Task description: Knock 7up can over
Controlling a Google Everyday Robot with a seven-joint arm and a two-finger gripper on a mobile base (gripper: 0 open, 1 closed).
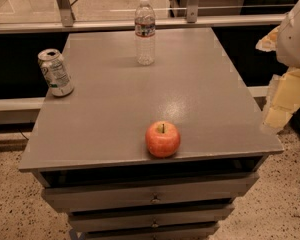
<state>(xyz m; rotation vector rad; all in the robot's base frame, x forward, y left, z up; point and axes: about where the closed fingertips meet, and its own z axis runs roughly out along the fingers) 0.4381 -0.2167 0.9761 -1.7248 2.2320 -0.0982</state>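
The 7up can [55, 72] is a small white-silver can with green markings and a silver top. It stands upright, leaning slightly, at the far left edge of the grey table [200, 84]. My gripper [282, 101] hangs at the right edge of the view, off the table's right side and below the white arm housing [295, 34]. It is far from the can, about a full table width to its right, and touches nothing.
A clear plastic water bottle [145, 31] stands upright at the back middle of the table. A red apple [162, 139] sits near the front edge. The table has drawers [150, 196] below. A rail [140, 24] runs behind it.
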